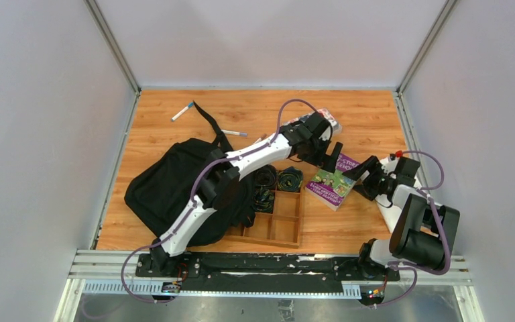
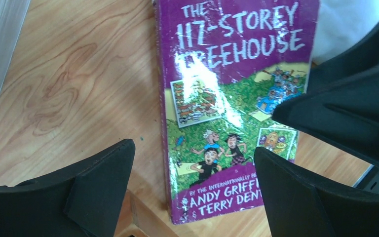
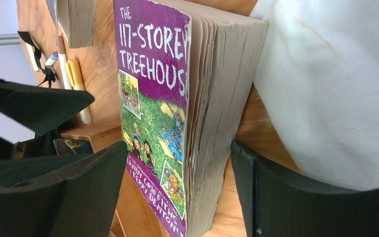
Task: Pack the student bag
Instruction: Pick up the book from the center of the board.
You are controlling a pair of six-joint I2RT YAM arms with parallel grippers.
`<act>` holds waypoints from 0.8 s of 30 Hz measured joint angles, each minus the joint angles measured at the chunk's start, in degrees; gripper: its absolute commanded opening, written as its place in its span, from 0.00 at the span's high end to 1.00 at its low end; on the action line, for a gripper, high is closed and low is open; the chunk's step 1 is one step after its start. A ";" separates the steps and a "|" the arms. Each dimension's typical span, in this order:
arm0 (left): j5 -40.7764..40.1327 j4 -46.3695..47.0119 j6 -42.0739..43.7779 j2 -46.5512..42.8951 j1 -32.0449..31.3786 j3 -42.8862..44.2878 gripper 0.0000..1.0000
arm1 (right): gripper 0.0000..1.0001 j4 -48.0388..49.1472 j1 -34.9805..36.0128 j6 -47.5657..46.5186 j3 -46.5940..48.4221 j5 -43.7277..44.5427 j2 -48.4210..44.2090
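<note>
We see the bag (image 1: pixel 167 191) slumped at the left of the surface (image 1: pixel 369 121), beside the tray (image 1: pixel 285 228). The left gripper (image 2: pixel 192 163) hovers wide open over the purple book (image 1: pixel 333 182). The right gripper (image 3: pixel 177 158), also wide, straddles the book's page edge, not clamped on it.

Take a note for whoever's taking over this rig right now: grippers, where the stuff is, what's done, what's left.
The left gripper is open, hovering over the purple book.
The right gripper is open, jaws either side of the book's page edge, not clamped.
The backpack lies left of the wooden tray, beneath the left arm.
Done: nothing visibly packed; the book and several pens lie outside the backpack.
Left: grip the book, get it into the backpack, then probably the pens.
</note>
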 measured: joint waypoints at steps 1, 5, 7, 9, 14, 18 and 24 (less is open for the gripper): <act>0.48 0.04 -0.11 0.68 0.17 0.35 0.03 | 0.19 0.31 -0.04 0.04 -0.24 -0.07 -0.13; 2.43 0.48 -0.92 2.97 0.92 1.03 0.04 | 0.21 1.51 -0.09 0.17 -1.20 -0.09 -0.63; 3.39 0.48 -1.36 4.35 1.03 1.90 0.05 | 0.23 2.25 -0.09 0.33 -1.66 -0.24 -0.74; 3.85 0.52 -1.57 6.01 1.01 3.15 0.07 | 0.26 2.95 -0.22 0.46 -2.03 -0.70 -0.68; 6.19 2.23 -3.19 7.85 1.07 4.68 0.14 | 0.44 4.48 -0.35 0.98 -2.40 -2.29 1.07; 8.20 3.45 -4.96 8.20 1.42 4.68 0.18 | 0.53 4.90 -0.61 1.42 -2.45 -2.45 2.64; 10.62 5.44 -7.69 8.26 2.58 3.58 0.19 | 0.49 5.38 -0.85 1.88 -2.45 -2.95 3.61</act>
